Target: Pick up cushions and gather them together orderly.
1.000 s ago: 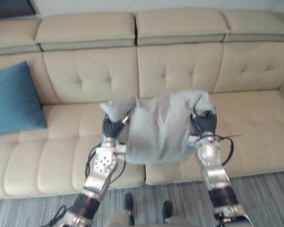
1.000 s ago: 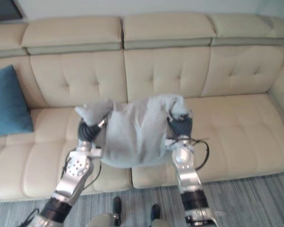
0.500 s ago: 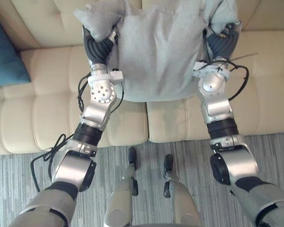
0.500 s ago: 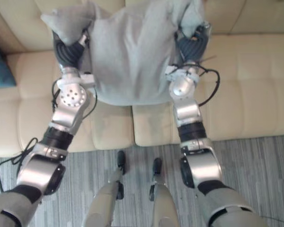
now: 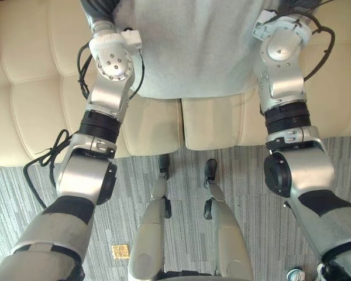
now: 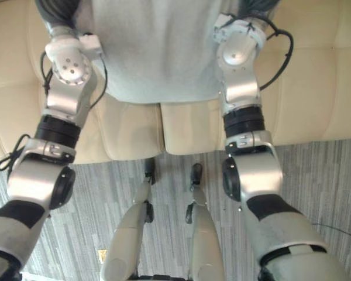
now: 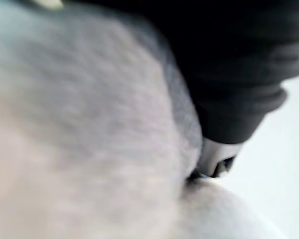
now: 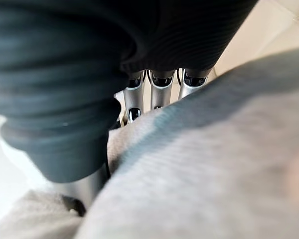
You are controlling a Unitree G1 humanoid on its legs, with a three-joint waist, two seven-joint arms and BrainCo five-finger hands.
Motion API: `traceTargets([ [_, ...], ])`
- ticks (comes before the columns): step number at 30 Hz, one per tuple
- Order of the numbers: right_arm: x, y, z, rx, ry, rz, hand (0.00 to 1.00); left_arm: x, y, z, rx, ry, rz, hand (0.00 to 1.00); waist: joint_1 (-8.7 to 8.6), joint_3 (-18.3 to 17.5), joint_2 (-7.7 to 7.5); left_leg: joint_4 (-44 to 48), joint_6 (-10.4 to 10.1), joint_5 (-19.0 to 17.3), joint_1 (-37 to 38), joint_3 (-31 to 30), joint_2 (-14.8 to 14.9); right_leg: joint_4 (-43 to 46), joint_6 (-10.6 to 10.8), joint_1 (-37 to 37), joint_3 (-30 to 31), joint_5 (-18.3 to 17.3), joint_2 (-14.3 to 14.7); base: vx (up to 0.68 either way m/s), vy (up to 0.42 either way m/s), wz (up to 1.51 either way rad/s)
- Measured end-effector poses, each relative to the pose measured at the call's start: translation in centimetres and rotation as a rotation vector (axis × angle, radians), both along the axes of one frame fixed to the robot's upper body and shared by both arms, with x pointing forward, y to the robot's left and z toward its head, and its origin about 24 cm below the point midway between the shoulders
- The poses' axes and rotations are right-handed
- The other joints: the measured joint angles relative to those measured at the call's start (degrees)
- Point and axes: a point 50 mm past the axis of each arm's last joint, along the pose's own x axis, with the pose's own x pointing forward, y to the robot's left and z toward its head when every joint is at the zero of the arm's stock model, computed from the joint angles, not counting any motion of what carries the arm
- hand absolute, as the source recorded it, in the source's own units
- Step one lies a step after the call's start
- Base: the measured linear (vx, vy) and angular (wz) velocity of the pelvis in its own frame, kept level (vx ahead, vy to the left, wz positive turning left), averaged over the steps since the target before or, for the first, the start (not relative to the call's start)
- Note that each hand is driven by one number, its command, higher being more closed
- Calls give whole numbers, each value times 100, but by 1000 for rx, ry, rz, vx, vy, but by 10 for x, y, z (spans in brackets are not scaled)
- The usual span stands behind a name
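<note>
A grey cushion point(image 5: 187, 47) hangs in front of the cream sofa point(image 5: 23, 117), its lower edge over the seat's front. Both arms reach up along its two sides. My left hand point(image 5: 97, 7) is at the cushion's left side and my right hand point(image 5: 297, 6) at its right side, both at the top edge of the eye views. In the left wrist view my left hand point(image 7: 239, 74) presses against the grey fabric point(image 7: 89, 124). In the right wrist view my right hand point(image 8: 55, 74) lies against the cushion point(image 8: 214, 164), which folds over it.
The sofa's tufted seat spans the width, and its front edge point(image 5: 181, 143) runs just past the cushion's lower hem. Grey striped carpet point(image 5: 35, 193) lies in front of it, with a small yellow tag point(image 5: 120, 251) on it.
The camera has tilted down, so the sofa back and the blue cushion have slid out of the picture. The grey cushion stays between both hands, now at the top edge.
</note>
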Motion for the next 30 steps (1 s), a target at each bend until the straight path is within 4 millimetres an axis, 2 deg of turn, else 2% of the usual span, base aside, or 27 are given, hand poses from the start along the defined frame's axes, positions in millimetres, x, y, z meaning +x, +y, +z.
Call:
traceTargets([
  [4,-5,-26,9,25,-16,20,0,0,25,3,-20,20,33,0,-3,0,0,0,-1,-1,19,26,51,38,-5,0,-15,2,43,26,8,-1],
  [6,-7,-41,7,34,-16,25,0,-1,42,3,-61,31,47,0,5,0,0,0,-1,-1,99,53,75,149,-16,12,-12,-11,56,29,12,-7],
  [8,-9,-59,-11,72,-4,41,0,-2,70,-8,-103,63,83,0,9,-1,-1,-1,-4,-4,335,161,69,361,-44,114,27,-121,41,25,13,-9],
  [10,-11,-70,-25,110,-1,50,0,-4,85,-20,-114,91,106,0,1,-3,-3,-2,-7,-7,474,171,60,468,-44,203,33,-202,26,18,-5,0],
  [12,-18,-93,-59,157,26,28,0,-9,111,-56,-178,151,123,0,-18,-26,-3,-3,-56,-54,700,165,85,629,-83,364,10,-353,35,18,-39,4],
  [13,-20,-96,-65,162,33,21,0,-10,114,-64,-187,165,124,0,-16,-26,-3,-3,-57,-60,733,164,90,653,-91,385,4,-373,37,9,-51,3],
  [15,-34,-111,-106,166,80,-13,0,-21,132,-118,-254,259,134,0,-14,-27,-4,-4,-83,-101,939,160,119,740,-118,551,-15,-443,59,8,-58,2],
  [16,-38,-113,-115,168,91,-20,0,-24,133,-129,-268,276,135,0,-16,-29,-4,-4,-84,-103,979,158,121,746,-118,589,-17,-456,61,17,-69,3],
  [17,-47,-118,-142,180,134,-35,0,-32,130,-161,-302,330,124,0,-3,-88,-12,-4,-93,-133,1050,154,121,793,-123,641,-22,-508,59,16,-44,5],
  [18,-53,-119,-158,187,162,-40,0,-38,126,-181,-316,366,117,0,-2,-140,-8,-4,-74,-148,1077,150,119,825,-129,659,-32,-538,55,37,-60,5],
  [19,-63,-117,-190,193,233,-40,0,-50,115,-220,-345,445,92,0,11,-209,-5,-4,-69,-200,1165,148,121,810,-127,754,-37,-566,55,50,-44,4],
  [22,-86,-104,-256,225,408,-10,0,-83,84,-295,-423,639,31,0,18,-328,-5,-3,-68,-283,1372,149,120,791,-118,973,-42,-632,55,68,-45,1],
  [23,-100,-96,-289,234,518,6,0,-104,67,-331,-458,752,-11,0,31,-454,-12,-3,-77,-338,1477,158,120,783,-123,1073,-37,-678,56,65,-30,0],
  [24,-107,-93,-303,233,567,15,0,-114,60,-345,-471,800,-28,0,33,-498,-11,-3,-72,-357,1538,163,120,772,-129,1136,-37,-694,56,90,-35,-3],
  [26,-137,-77,-349,230,748,60,0,-154,40,-390,-505,978,-85,0,37,-799,-3,-2,-97,-457,1795,187,144,649,-132,1441,-33,-729,86,122,-43,-5],
  [27,-146,-74,-360,227,796,71,0,-163,36,-400,-508,1025,-95,0,42,-902,-2,-2,-94,-490,1864,195,153,607,-132,1524,-35,-733,97,116,-35,-6],
  [29,-174,-59,-402,241,986,121,0,-198,26,-436,-531,1214,-123,0,51,-1260,0,46,-121,-598,2215,217,167,474,-102,1951,-61,-782,110,105,-23,-2],
  [30,-181,-55,-412,250,1032,132,0,-205,24,-443,-532,1254,-127,0,51,-1351,-2,84,-124,-646,2279,218,167,456,-93,2040,-67,-804,108,97,-19,1],
])
